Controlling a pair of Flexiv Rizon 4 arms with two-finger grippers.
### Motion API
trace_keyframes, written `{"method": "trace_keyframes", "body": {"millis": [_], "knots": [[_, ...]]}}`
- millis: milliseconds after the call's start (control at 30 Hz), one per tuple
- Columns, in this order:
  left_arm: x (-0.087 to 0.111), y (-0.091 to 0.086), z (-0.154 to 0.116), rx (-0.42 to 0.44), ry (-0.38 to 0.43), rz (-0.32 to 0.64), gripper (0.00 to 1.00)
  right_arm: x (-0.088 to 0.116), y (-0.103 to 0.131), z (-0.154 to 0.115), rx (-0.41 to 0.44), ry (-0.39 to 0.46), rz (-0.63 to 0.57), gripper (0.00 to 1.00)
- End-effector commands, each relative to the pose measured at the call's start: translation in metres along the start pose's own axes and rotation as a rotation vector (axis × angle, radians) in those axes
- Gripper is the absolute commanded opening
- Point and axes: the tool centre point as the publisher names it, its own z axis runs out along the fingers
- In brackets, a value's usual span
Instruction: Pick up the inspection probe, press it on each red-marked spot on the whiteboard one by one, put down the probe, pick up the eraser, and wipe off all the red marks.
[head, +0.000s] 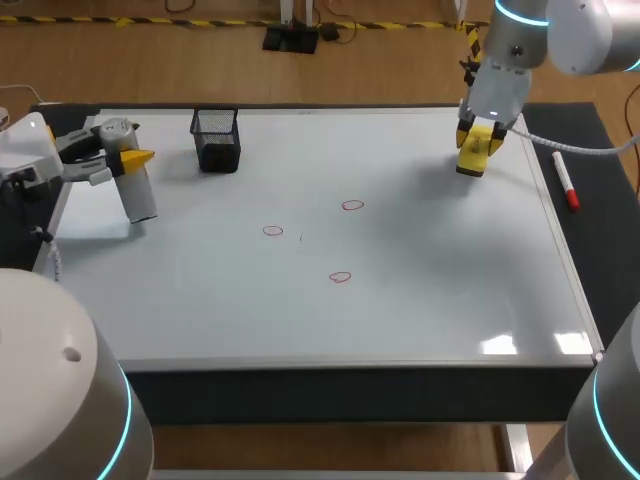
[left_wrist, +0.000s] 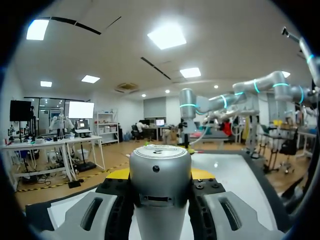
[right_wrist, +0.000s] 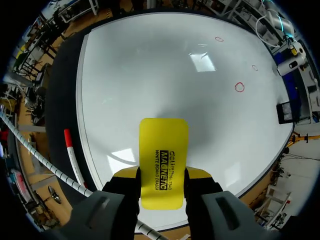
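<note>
Left tool (head: 128, 160): clenched on the probe (head: 137, 188), gripping it near its upper end. The probe is a pale grey cylinder, roughly upright w/ a slight tilt, at the left edge of the whiteboard (head: 430, 300). Can't tell if its lower end touches the board. In the left wrist view the probe's round cap sits btwn both fingers; there is a small mark on the cap.

Right tool (head: 480, 140): grasping the eraser (head: 476, 152) from both sides, over the board's far right corner. It doesn't contact the board. The eraser's yellow face has black print.

Red marks (head: 352, 205) (head: 273, 231) (head: 340, 277): 3 small open rings mid-board, well apart from both tools.

Black mesh cup (head: 216, 140) stands on the board's far left part, just beside the probe. Red-capped marker (head: 566, 182) lies on the dark mat (head: 600, 230) right of the board. The board lies flat on the bench (head: 330, 395).
</note>
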Motion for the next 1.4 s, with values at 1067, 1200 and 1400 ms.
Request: {"method": "trace_keyframes", "body": {"millis": [1067,1200,1400], "knots": [[0.001,-0.001,0.0,0.0,-0.002,0.001,0.0,-0.206,0.185,0.018,-0.013,0.0,-0.371,0.0],[0.001,-0.001,0.0,0.0,-0.002,0.001,0.0,-0.228,0.194,0.025,-0.007,0.013,-0.377,0.0],[0.001,-0.001,0.0,0.0,-0.002,0.001,0.0,-0.264,0.212,0.031,0.007,0.015,-0.39,0.0]]}}
